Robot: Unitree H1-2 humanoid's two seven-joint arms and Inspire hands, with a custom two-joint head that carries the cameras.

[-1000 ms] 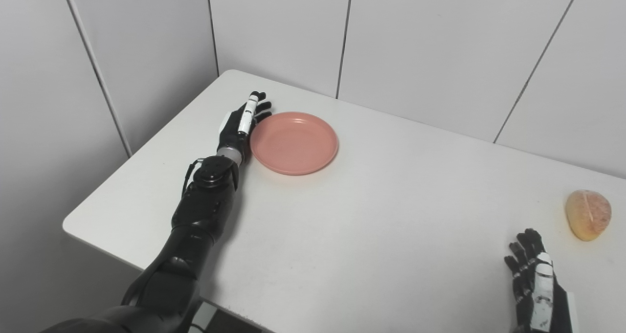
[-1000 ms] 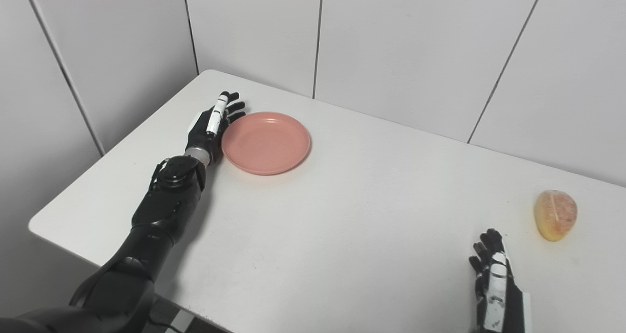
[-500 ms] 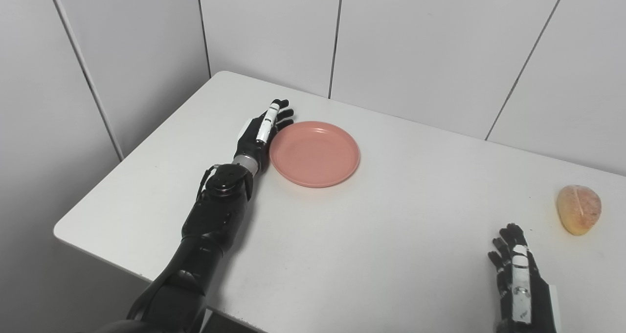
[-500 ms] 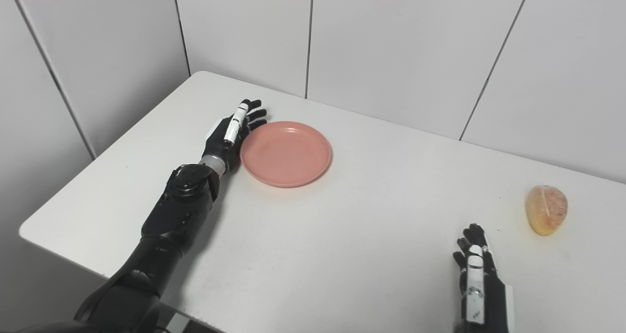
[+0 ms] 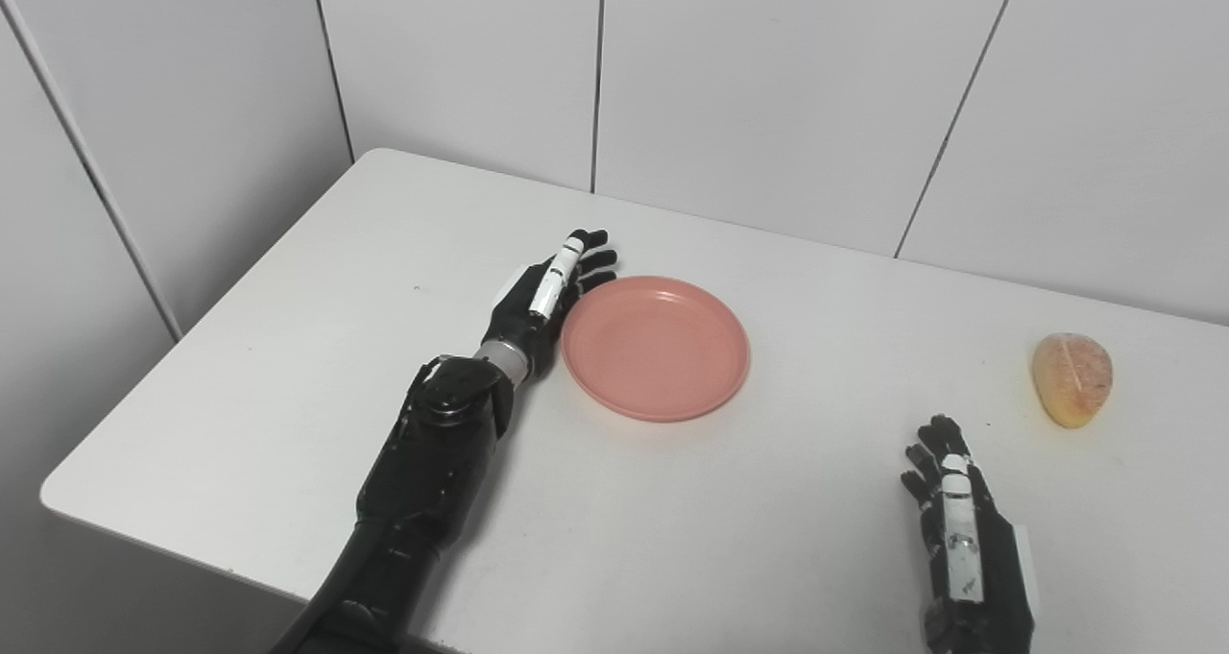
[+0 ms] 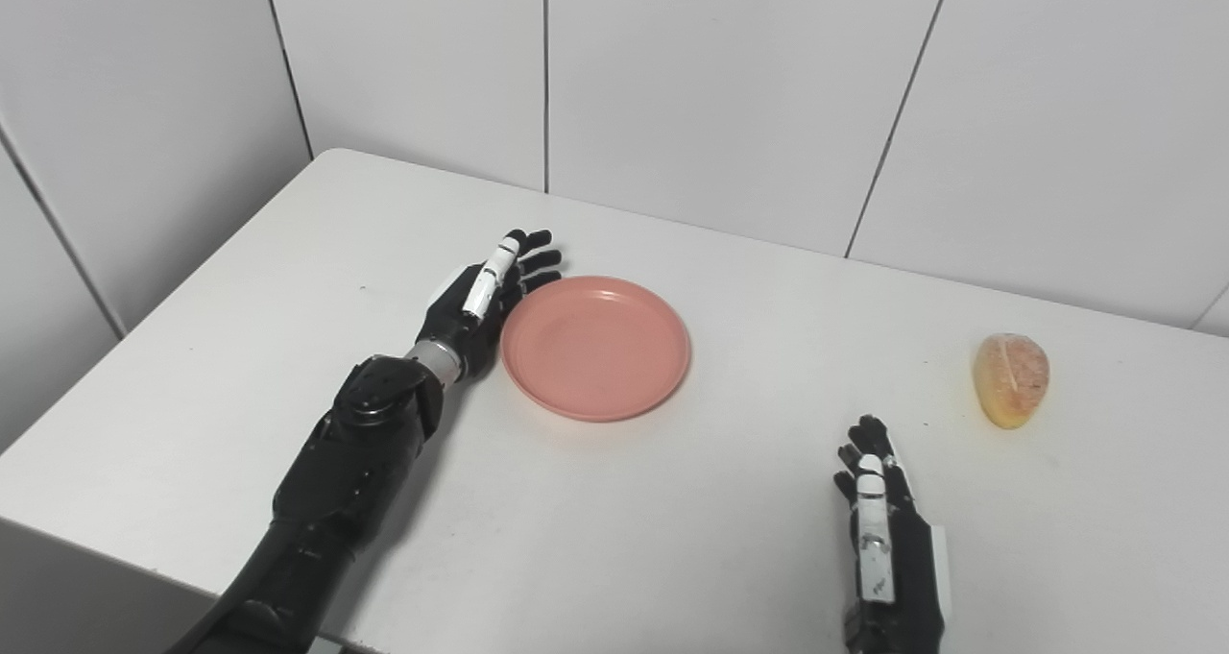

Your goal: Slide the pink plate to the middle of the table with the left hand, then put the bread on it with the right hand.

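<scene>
White desk (image 5: 317, 347) with rounded corners, set into a corner of pale panelled walls (image 5: 768, 87) with dark vertical seams. The left arm (image 5: 422, 472), black and jointed, enters from the lower left and lies along the desk surface, reaching toward the far side. Pink plate (image 5: 657, 347): round, shallow, empty, flat on the desk, left of the desk's centre. The left hand (image 5: 545, 297) stands edge-on just beside the plate's left rim, fingers extended and together, palm facing the plate; it grips nothing and is open. Whether it actually touches the rim or stands a hair apart cannot be told from either view. The right hand (image 6: 881, 529) rests low at the near right of the desk, edge-on, palm facing left, fingers extended and slightly spread, pointing away from the robot; it holds nothing and is open. Bread (image 6: 1011, 379): a small, oval, golden-brown roll with a pale line along its top, lying on the desk at the far right, beyond and to the right of the right hand, and well apart from the plate.
</scene>
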